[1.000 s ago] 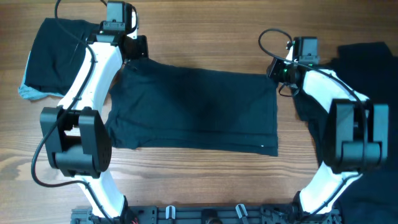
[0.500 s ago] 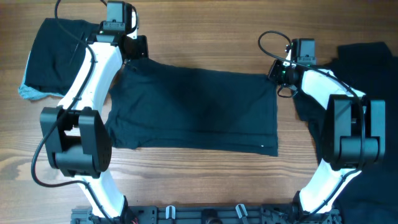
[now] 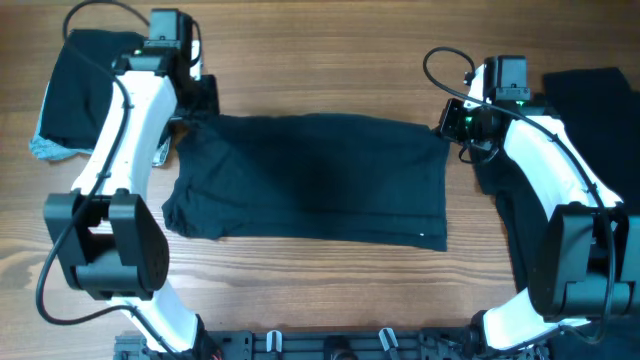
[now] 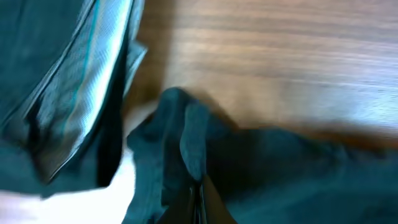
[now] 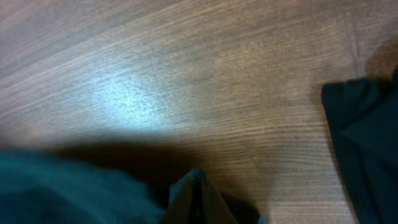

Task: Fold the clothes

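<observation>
Since a second ago my left gripper (image 3: 193, 105) has shifted left and a little nearer, dragging the far-left corner of the T-shirt (image 3: 310, 180) with it. The shirt's far edge, which slanted before, now runs almost level across the table (image 3: 320, 60). The right gripper (image 3: 452, 122) has closed and risen a little, and its wrist has swung slightly to the right.

Both grippers are pinched closed on cloth. In the left wrist view the fingertips meet on a raised fold of dark fabric at the shirt's far-left corner. In the right wrist view they meet on its far-right corner.

By my count there are two arms, two grippers, and one T-shirt spread flat in the middle of the table between them. It carries one small white logo (image 3: 424, 238) at its near-right corner.

There are also two heaps of dark clothes. The left heap (image 3: 80, 70) lies at the far left, with one pale grey-blue garment (image 3: 45, 148) showing at its near edge. The right heap (image 3: 590, 100) lies along the right side, partly under the right arm. I cannot tell how many garments each heap holds.
</observation>
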`<state>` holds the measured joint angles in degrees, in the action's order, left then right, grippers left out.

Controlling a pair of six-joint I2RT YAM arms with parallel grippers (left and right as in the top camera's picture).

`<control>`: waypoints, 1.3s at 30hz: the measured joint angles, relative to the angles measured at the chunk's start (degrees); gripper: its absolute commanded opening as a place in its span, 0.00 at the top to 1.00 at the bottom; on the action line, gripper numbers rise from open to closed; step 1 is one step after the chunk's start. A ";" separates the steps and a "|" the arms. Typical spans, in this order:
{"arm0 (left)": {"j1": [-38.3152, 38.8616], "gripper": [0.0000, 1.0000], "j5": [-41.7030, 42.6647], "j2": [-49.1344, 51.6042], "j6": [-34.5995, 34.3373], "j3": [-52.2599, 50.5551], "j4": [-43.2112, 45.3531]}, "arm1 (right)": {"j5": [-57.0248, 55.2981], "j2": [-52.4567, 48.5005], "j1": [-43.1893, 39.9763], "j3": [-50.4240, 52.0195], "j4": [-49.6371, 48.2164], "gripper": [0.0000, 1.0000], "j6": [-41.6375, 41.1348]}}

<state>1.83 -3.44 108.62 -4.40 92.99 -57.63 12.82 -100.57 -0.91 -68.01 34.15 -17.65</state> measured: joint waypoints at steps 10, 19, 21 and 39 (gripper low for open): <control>-1.95 0.96 -0.15 0.00 -2.32 -1.51 -4.85 | -2.84 0.00 0.00 -0.02 8.66 0.96 0.00; -1.95 0.96 1.16 0.00 -2.54 -5.31 -4.90 | -1.46 0.00 0.00 -0.02 10.49 0.96 5.42; -1.95 0.96 1.40 0.00 -2.62 -5.31 -6.34 | -1.53 0.00 0.00 -0.02 13.81 0.96 5.29; -1.95 0.84 -1.27 0.00 -8.85 -10.78 -12.94 | -2.01 0.00 0.00 0.26 25.11 0.62 4.31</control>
<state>-0.12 -4.71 108.62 -13.26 82.21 -70.57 10.81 -100.57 -0.91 -67.75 59.27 -13.34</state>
